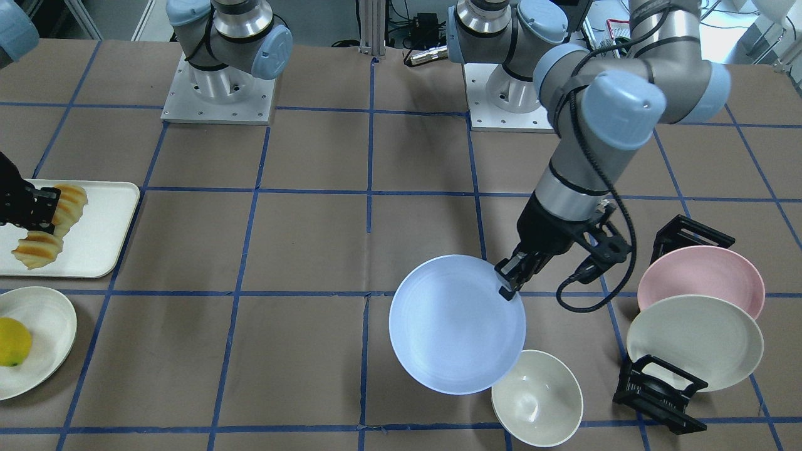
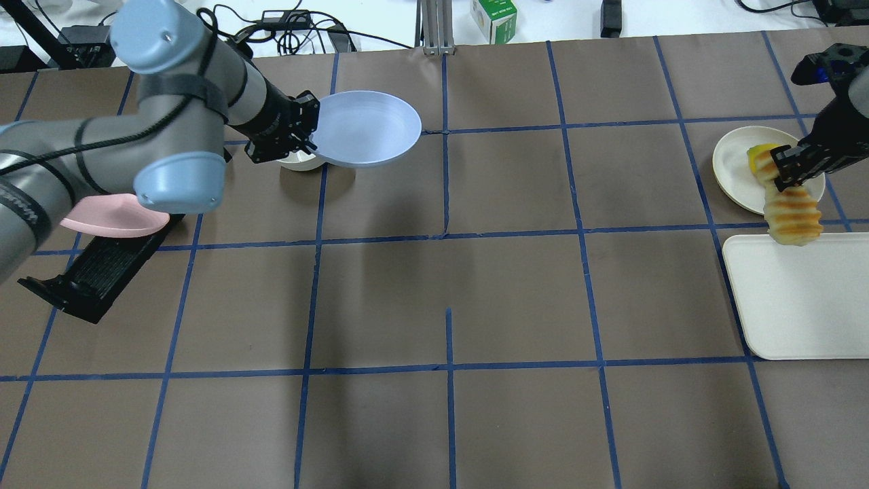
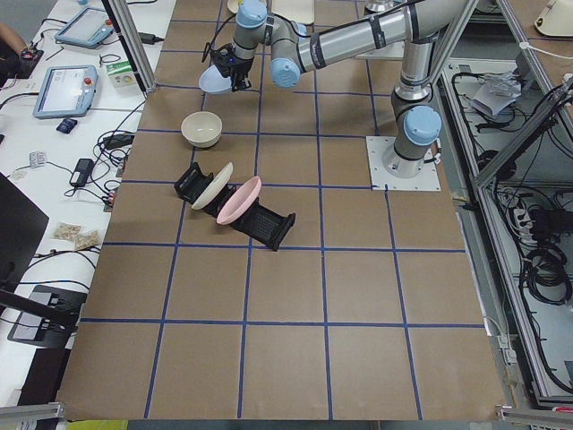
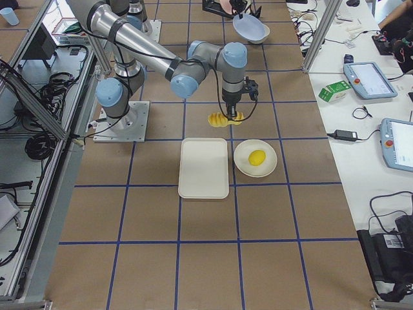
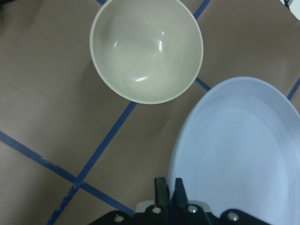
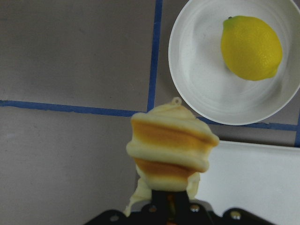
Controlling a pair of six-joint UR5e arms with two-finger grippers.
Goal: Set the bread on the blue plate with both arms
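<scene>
Well, the left gripper (image 2: pixel 309 136) is clamping the blue plate (image 2: pixel 370 129) by its rim, holding it tilted in the air near a bowl (image 1: pixel 537 398), at eleven o'clock on the overhead view. At three o'clock, the right gripper (image 2: pixel 782 178) is pinching the bread (image 2: pixel 793 214) aloft near the tray (image 2: pixel 801 299).

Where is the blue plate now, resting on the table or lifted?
Lifted. The left pincer is shut on the rim of the blue plate, whose edge covers part of the bowl below.
</scene>
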